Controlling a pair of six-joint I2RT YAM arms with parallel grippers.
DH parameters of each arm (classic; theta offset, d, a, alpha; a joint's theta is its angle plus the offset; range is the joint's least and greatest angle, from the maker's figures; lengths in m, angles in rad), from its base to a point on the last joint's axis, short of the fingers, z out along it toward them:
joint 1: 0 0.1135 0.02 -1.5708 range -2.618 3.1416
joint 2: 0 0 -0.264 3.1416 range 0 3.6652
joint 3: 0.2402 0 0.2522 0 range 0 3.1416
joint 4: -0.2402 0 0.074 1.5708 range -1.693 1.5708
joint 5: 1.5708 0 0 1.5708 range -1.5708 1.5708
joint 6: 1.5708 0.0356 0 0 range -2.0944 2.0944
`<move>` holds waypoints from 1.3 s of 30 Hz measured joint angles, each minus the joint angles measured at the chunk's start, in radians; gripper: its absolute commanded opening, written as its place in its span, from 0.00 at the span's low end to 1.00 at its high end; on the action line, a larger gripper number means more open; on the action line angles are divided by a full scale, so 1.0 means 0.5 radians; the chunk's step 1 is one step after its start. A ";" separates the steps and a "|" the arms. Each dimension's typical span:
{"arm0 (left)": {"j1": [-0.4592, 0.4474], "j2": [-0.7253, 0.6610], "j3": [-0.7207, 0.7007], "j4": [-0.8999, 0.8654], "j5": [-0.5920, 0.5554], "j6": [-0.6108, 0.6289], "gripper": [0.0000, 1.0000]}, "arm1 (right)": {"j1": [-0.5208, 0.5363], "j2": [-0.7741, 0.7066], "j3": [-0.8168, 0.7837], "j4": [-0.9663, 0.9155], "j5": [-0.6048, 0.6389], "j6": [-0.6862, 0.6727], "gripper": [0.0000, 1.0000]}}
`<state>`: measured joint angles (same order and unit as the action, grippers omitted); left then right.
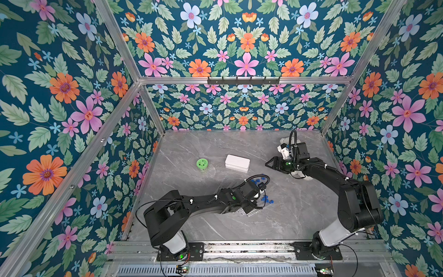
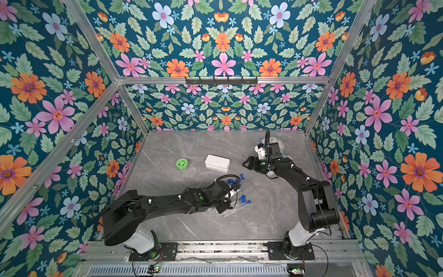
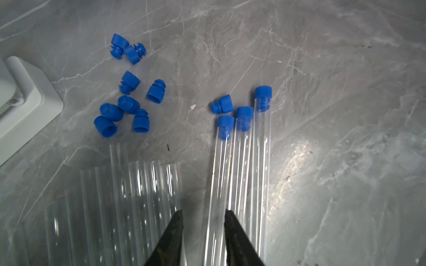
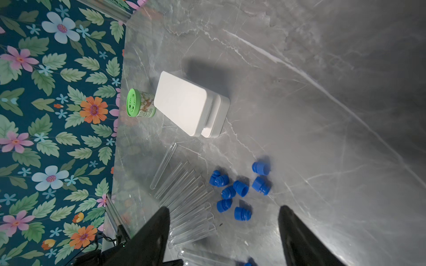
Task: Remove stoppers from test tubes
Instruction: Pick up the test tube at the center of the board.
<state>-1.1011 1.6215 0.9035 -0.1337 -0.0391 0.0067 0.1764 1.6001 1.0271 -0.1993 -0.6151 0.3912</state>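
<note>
Partway through pulling the stoppers (image 3: 129, 104). In the left wrist view, eight loose in a heap, plus one more (image 3: 222, 104) by the plugged ends. Only three test tubes (image 3: 239, 161) left with blue plugs in. Beside them, a row of open tubes (image 3: 138, 195), done with.

In a top view, all of that at about 5 o'clock from the middle of the grey table (image 1: 191, 144), partly hidden under the left arm.

Left gripper (image 3: 203, 213): jaws a little apart, down over the plugged three. One plugged tube (image 3: 217, 175) between the jaws, close against one finger, with a gap on the other side. Not pinched, by the look of it, though hard to be sure through clear plastic.

Right gripper (image 4: 224, 208): jaws wide apart, holding nothing. In both top views, at about 2 o'clock from the middle, well apart from the tubes.

Next move, as a guess: shut the left jaws on that tube to hold it steady. Then bring the right gripper over to its blue stopper (image 3: 225, 123), pinch the fat head and pull straight out along the tube. Needs a soft squeeze on something so thin, slippery and ready to roll.

Writing: none to read. White box (image 1: 237, 163) at 12 o'clock, plain. Jar (image 1: 202, 163) with a green lid at 10 o'clock, picture label on its side, marks on the lid too small to read.
</note>
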 measured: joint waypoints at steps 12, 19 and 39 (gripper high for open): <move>-0.002 0.249 0.134 -0.002 0.020 0.042 0.33 | -0.032 -0.005 -0.022 0.066 -0.026 0.070 0.81; -0.002 0.307 0.151 -0.021 -0.004 0.056 0.33 | -0.036 -0.004 -0.027 0.090 -0.036 0.092 0.81; 0.000 0.359 0.175 -0.047 -0.015 0.091 0.24 | -0.085 -0.113 -0.102 0.124 -0.011 0.108 0.81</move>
<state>-1.1011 1.8008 0.9909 -0.1574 -0.0467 0.0521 0.1341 1.5436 0.9760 -0.1375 -0.6209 0.4454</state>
